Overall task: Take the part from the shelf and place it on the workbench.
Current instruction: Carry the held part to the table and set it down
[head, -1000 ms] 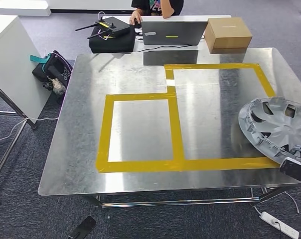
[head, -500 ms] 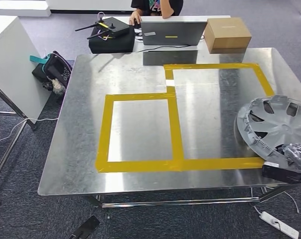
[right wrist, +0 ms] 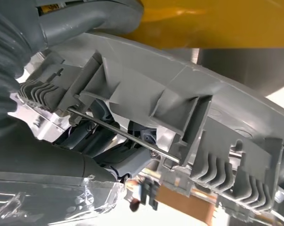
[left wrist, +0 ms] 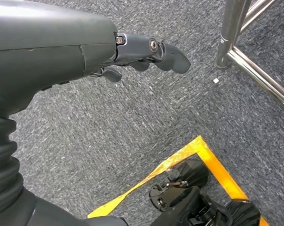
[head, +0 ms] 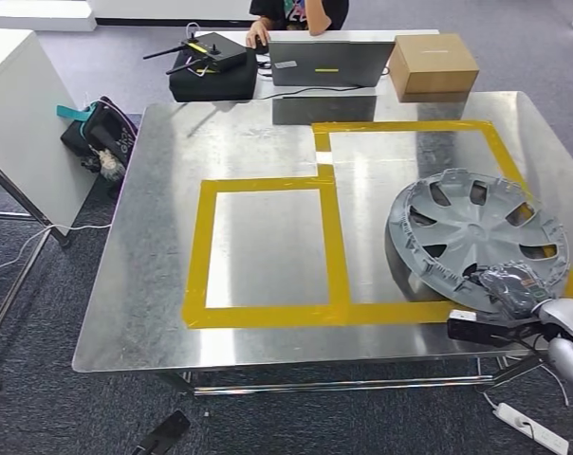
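A silver-grey wheel cover (head: 477,237) hangs tilted over the right part of the steel workbench (head: 162,284), above the larger yellow-taped square (head: 413,128). My right hand (head: 516,289) grips its near rim from below right. In the right wrist view the cover's ribbed underside (right wrist: 190,117) fills the frame, and my fingers (right wrist: 108,160) are hooked behind its rim. My left hand (left wrist: 133,52) hangs beside my body over grey carpet, its fingers loosely extended and holding nothing.
A smaller yellow-taped square (head: 269,246) marks the bench's middle. Behind the bench are a laptop (head: 330,62), a cardboard box (head: 434,64), a black case (head: 212,71) and a seated person (head: 298,14). A white table (head: 26,123) stands left; a power strip (head: 530,427) lies on the floor.
My right hand has carried the wheel cover leftward, further over the bench and into the larger taped square. The left hand and the rest of the scene have not changed.
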### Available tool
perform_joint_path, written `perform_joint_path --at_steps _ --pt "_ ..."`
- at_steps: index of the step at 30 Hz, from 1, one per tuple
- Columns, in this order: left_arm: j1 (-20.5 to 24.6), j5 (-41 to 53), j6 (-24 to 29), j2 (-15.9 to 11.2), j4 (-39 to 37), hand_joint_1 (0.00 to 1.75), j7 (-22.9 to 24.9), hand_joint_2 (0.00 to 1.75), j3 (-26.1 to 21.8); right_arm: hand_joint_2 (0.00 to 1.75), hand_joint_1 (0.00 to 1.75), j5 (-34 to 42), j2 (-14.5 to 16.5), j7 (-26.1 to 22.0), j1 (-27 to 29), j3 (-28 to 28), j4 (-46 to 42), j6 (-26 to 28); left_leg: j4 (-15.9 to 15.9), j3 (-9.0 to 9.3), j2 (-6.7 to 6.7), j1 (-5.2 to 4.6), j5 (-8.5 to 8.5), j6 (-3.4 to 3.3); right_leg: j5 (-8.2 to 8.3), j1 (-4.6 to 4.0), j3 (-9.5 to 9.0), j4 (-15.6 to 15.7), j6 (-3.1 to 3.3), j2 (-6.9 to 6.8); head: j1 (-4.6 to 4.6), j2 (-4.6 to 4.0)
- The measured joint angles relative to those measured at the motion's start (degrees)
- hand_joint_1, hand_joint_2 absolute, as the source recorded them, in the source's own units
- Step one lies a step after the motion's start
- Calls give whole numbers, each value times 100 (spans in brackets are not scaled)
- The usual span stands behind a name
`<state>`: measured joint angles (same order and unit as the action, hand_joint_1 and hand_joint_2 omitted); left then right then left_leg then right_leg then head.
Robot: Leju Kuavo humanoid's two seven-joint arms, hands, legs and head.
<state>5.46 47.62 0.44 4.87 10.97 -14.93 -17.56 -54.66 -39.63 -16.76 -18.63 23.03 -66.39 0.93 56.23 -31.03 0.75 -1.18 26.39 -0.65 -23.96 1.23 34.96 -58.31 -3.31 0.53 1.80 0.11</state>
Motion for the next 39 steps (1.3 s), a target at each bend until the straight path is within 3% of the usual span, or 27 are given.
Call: perform_joint_path --at_steps 12,25,29,37,39 --pt "40 197 -40 -4 2 0 -25 175 88 175 175 -13 131 -72 -384 471 -63 205 0 -1 2 -1 0 0 0 0 2 0 0 -4 -1 0" --pt "54 393 268 -32 7 0 -478 175 281 175 175 258 116 -32 -258 610 -381 85 0 -1 2 -1 0 0 -1 0 3 3 0 -2 -1 0" --pt "58 398 219 -33 8 0 -536 175 302 0 0 123 116 9 -257 684 -396 -19 0 -1 2 -1 0 0 -1 0 3 3 0 -2 -1 0" --pt "63 318 213 -39 9 0 -516 175 311 0 0 195 103 204 -271 781 -378 -153 0 0 2 -1 0 0 -1 0 2 4 0 -2 -1 0" --pt "61 304 210 -39 9 0 -500 87 311 0 0 229 83 251 -277 781 -379 -207 0 0 2 -1 0 0 -1 0 1 4 0 -3 -1 0"
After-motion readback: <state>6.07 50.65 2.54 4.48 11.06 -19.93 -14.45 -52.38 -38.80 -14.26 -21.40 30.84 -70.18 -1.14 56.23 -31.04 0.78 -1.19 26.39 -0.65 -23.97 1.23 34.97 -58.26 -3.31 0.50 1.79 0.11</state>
